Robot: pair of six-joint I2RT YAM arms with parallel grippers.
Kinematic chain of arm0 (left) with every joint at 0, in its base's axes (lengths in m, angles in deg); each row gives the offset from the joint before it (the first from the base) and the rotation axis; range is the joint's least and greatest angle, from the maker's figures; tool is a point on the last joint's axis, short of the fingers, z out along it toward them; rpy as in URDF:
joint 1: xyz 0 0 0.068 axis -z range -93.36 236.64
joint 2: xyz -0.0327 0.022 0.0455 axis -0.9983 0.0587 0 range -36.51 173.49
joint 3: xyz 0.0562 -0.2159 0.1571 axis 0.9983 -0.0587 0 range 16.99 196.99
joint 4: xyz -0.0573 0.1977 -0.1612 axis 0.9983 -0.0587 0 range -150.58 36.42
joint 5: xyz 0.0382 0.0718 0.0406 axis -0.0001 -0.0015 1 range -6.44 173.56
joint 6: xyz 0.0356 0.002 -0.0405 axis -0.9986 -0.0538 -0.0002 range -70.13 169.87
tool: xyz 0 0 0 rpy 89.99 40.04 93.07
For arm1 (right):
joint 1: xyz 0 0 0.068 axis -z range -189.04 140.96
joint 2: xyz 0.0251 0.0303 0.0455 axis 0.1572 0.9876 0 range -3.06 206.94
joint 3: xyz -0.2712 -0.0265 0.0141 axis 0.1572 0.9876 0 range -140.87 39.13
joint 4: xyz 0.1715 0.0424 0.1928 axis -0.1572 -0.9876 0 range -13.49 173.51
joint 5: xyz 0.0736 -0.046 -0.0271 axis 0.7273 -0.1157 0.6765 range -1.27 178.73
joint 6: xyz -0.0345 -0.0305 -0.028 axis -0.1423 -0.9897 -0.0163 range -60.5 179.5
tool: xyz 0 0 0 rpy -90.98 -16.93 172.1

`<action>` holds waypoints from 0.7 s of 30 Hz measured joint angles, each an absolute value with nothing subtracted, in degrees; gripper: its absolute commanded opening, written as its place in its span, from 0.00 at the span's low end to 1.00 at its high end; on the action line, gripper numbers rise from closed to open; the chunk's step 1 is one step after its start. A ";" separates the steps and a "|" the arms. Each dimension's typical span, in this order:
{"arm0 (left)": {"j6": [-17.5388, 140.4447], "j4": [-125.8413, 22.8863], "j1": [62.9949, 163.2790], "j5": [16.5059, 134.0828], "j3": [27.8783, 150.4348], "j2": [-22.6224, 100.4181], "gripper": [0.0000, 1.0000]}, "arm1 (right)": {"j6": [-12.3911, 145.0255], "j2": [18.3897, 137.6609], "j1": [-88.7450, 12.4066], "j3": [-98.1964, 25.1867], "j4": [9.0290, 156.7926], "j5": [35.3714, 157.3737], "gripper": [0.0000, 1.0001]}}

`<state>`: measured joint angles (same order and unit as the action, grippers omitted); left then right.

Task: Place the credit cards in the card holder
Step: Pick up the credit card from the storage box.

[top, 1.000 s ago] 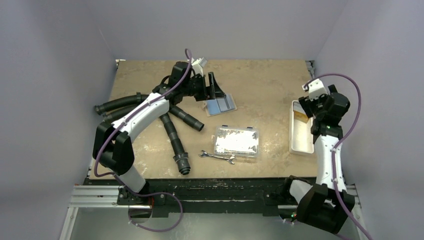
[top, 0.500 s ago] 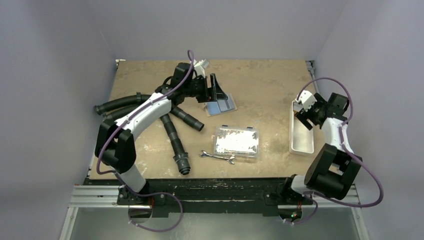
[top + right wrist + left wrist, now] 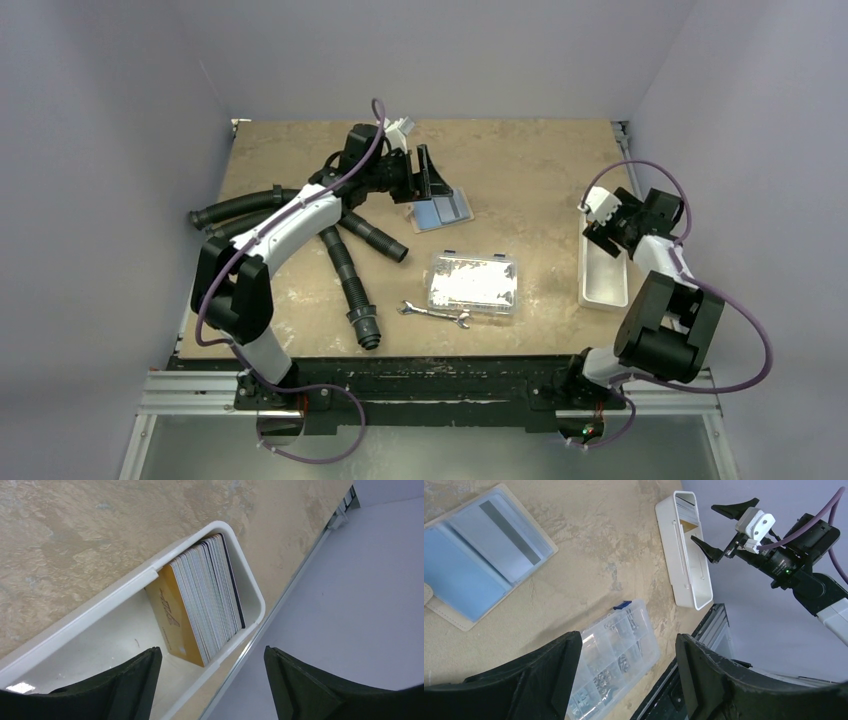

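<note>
The card holder (image 3: 443,210) lies open on the table, grey-blue with a tan edge; in the left wrist view (image 3: 454,587) a light-blue card with a grey stripe (image 3: 504,542) sits in its pocket. My left gripper (image 3: 425,180) hovers just behind the holder, open and empty (image 3: 626,645). A stack of cards (image 3: 205,605), gold one in front, stands on edge at the far end of the white tray (image 3: 95,612). My right gripper (image 3: 598,230) hangs over that end, open and empty (image 3: 211,655), apart from the stack.
A clear compartment box (image 3: 472,282) with small parts lies mid-table, a wrench (image 3: 433,314) in front of it. Several black ribbed hoses (image 3: 345,265) sprawl under the left arm. The white tray (image 3: 603,285) lies along the right table edge, close to the wall.
My right arm has folded back and its wrist has swung left and down over the tray's far end. The left arm has barely moved.
</note>
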<state>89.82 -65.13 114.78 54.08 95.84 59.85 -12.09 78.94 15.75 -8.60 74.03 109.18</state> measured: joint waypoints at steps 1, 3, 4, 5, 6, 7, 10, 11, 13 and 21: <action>89.84 -65.09 114.78 54.06 95.84 59.98 0.73 | -12.20 79.29 15.47 -8.46 74.64 109.11 0.82; 89.82 -65.11 114.78 53.99 95.84 60.22 0.73 | -12.29 80.36 14.84 -8.35 75.74 108.94 0.79; 89.82 -65.11 114.78 53.93 95.84 60.29 0.74 | -12.29 80.97 14.53 -8.35 76.30 108.92 0.78; 89.84 -65.11 114.78 53.91 95.84 60.33 0.73 | -12.31 81.76 14.29 -8.35 76.92 108.87 0.77; 89.82 -65.09 114.78 53.91 95.84 60.35 0.73 | -12.29 81.91 14.12 -8.35 77.03 108.87 0.76; 89.82 -65.11 114.78 53.91 95.84 60.35 0.74 | -12.33 82.31 13.85 -8.35 77.18 108.79 0.75; 89.82 -65.07 114.76 53.88 95.84 60.35 0.74 | -12.64 83.33 13.18 -8.35 77.51 108.41 0.72; 89.82 -65.07 114.73 53.88 95.84 60.35 0.74 | -12.70 83.73 12.93 -8.38 77.66 108.02 0.71; 89.82 -65.05 114.73 53.88 95.84 60.35 0.73 | -12.72 84.45 12.52 -8.38 77.99 107.56 0.67; 89.82 -65.00 114.71 53.88 95.84 60.37 0.73 | -12.13 85.85 11.62 -8.38 81.18 104.55 0.47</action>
<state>89.82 -65.00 114.71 53.88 95.84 60.37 -12.13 85.85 11.62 -8.38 81.18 104.55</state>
